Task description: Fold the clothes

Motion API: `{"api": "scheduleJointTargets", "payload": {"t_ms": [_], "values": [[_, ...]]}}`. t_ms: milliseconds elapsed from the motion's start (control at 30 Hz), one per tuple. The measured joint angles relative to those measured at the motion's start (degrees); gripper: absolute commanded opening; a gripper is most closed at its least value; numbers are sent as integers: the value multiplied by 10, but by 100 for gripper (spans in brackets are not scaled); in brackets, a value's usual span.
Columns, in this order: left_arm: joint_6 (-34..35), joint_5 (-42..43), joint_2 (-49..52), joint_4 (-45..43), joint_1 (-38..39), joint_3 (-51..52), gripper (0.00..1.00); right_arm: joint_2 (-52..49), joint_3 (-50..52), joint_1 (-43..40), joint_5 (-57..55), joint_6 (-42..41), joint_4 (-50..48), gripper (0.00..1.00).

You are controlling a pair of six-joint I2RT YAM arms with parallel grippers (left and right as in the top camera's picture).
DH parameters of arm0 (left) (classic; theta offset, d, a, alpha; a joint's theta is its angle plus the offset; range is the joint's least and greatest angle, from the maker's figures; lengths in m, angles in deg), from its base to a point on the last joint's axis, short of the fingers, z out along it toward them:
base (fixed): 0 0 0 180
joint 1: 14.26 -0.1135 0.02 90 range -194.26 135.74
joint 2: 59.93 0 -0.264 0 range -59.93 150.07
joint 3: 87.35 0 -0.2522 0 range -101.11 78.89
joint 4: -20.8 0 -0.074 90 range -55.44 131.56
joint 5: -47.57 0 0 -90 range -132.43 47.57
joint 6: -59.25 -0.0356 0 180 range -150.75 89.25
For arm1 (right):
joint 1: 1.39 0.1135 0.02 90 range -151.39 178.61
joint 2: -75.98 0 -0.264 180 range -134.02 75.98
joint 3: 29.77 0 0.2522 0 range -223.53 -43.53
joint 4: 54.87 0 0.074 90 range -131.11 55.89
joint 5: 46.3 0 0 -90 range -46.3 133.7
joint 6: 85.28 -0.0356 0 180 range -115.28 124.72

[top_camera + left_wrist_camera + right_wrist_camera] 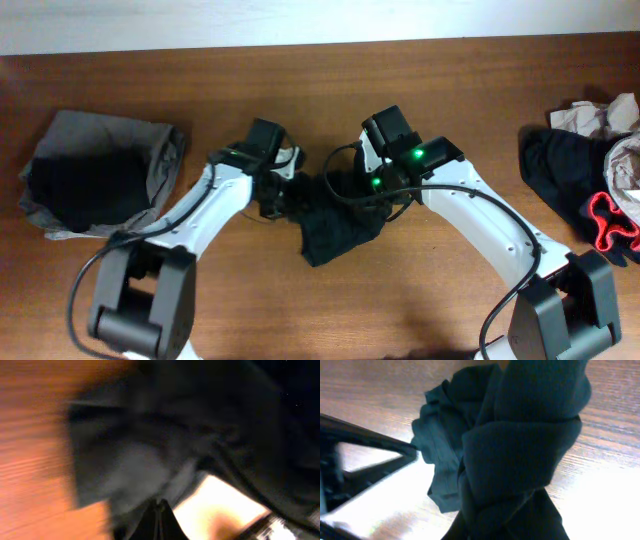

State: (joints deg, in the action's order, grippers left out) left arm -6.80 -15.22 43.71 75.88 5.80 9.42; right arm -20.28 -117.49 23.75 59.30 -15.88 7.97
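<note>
A black T-shirt (335, 228) lies bunched and twisted on the wooden table (330, 80), between my two arms. My left gripper (283, 195) is at its left edge. In the blurred left wrist view its fingers (160, 512) are pressed together with black cloth (165, 430) around them. My right gripper (378, 197) is at the shirt's upper right. In the right wrist view a thick roll of the black cloth (520, 445) rises straight out of the dark fingers (507, 527), which it mostly hides. No white logo shows.
A folded stack of grey and black garments (95, 180) sits at the left. A loose heap of black, beige and red-trimmed clothes (590, 185) lies at the right edge. The table's far edge meets a white wall.
</note>
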Motion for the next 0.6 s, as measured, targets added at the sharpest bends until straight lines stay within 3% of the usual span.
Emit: {"api": "scheduleJointTargets", "payload": {"t_ms": [333, 600], "values": [[-17, -134, -111, 24, -108, 0, 5, -8, -1, 44, 18, -4, -72, 8], [-37, -153, -154, 40, -128, 0, 6, -101, -3, 95, 24, -22, -96, 31]]}}
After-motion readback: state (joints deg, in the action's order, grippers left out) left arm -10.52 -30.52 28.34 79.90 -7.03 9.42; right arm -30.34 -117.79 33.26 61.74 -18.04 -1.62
